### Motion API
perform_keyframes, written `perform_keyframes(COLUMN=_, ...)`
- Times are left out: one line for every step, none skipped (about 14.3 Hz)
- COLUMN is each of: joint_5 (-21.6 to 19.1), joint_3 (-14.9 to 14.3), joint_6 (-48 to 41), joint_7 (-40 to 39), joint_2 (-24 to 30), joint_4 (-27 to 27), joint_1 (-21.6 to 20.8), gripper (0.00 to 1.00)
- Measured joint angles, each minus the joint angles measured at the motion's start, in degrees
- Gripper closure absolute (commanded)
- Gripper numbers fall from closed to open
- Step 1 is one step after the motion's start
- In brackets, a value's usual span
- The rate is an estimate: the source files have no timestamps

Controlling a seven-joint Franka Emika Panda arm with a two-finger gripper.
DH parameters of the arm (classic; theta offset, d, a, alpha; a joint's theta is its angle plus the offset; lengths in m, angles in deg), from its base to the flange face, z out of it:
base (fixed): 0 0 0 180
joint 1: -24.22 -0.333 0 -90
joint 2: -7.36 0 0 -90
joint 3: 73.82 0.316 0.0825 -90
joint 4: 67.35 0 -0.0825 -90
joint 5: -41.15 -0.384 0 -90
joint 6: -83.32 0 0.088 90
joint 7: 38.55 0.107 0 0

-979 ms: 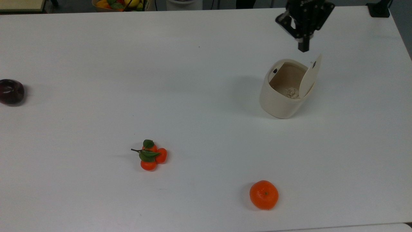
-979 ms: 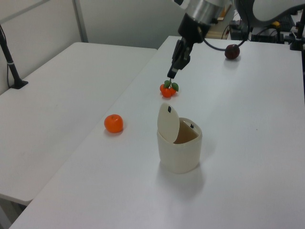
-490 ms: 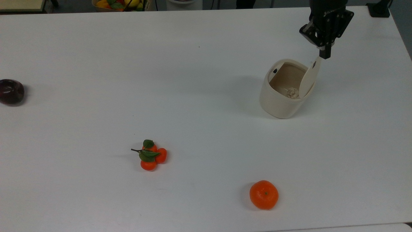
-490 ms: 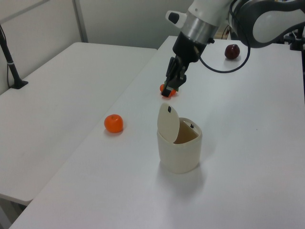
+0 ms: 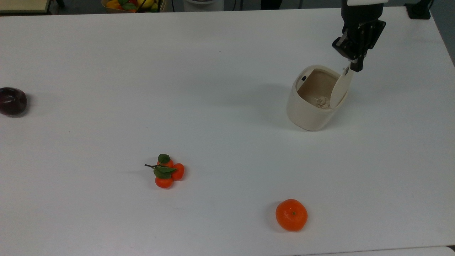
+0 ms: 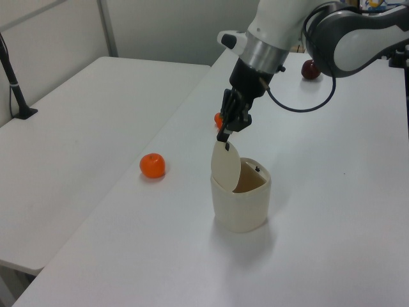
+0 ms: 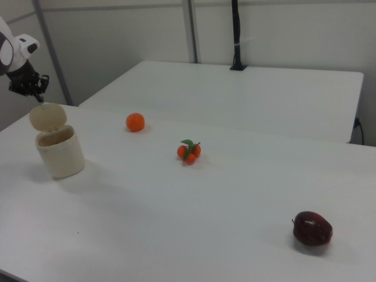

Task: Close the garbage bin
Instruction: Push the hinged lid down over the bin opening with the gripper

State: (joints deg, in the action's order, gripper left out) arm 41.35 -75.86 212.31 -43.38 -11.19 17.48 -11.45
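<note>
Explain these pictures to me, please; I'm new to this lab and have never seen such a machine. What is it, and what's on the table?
It is one robot arm ending in a two-finger gripper. Three fixed cameras watch the same white table: one from above and one from each side. The gripper holds nothing; its tip is at the top edge of the upright lid of a small cream garbage bin, which stands open with a crumpled scrap inside. Also on the table: an orange, a cluster of small tomatoes with leaves, and a dark red apple.
</note>
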Motion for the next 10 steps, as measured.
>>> perform_keyframes(joint_5=0.0, joint_3=0.0, joint_6=0.0, joint_7=-0.8, joint_2=-0.3, joint_4=0.0, joint_1=0.0, gripper=1.0)
perform_keyframes(joint_5=0.0, joint_3=0.0, joint_6=0.0, joint_7=-1.6, joint_2=-0.6, joint_4=0.1, joint_1=0.0, gripper=1.0)
perform_keyframes(joint_5=0.0, joint_3=0.0, joint_6=0.0, joint_7=-2.4, joint_2=-0.9, joint_4=0.2, joint_1=0.0, gripper=1.0)
perform_keyframes(joint_5=0.0, joint_3=0.0, joint_6=0.0, joint_7=-3.1, joint_2=-1.0, joint_4=0.3, joint_1=0.0, gripper=1.0)
perform_keyframes(joint_5=0.0, joint_3=0.0, joint_6=-0.2, joint_7=-3.9, joint_2=-1.1, joint_4=0.5, joint_1=0.1, gripper=1.0)
perform_keyframes(joint_5=0.0, joint_3=-0.1, joint_6=-1.1, joint_7=-4.5, joint_2=-1.2, joint_4=0.8, joint_1=0.2, gripper=1.0)
perform_keyframes(joint_5=0.0, joint_3=-0.3, joint_6=-3.0, joint_7=-5.6, joint_2=-1.2, joint_4=0.8, joint_1=0.3, gripper=1.0)
perform_keyframes(joint_5=0.0, joint_3=-0.5, joint_6=-5.3, joint_7=-6.7, joint_2=-1.1, joint_4=0.8, joint_1=0.4, gripper=1.0)
perform_keyframes(joint_5=0.0, joint_3=-0.7, joint_6=-7.5, joint_7=-7.5, joint_2=-1.0, joint_4=0.8, joint_1=0.5, gripper=1.0)
perform_keyframes(joint_5=0.0, joint_3=-0.9, joint_6=-9.6, joint_7=-8.0, joint_2=-0.9, joint_4=0.8, joint_1=0.6, gripper=1.0)
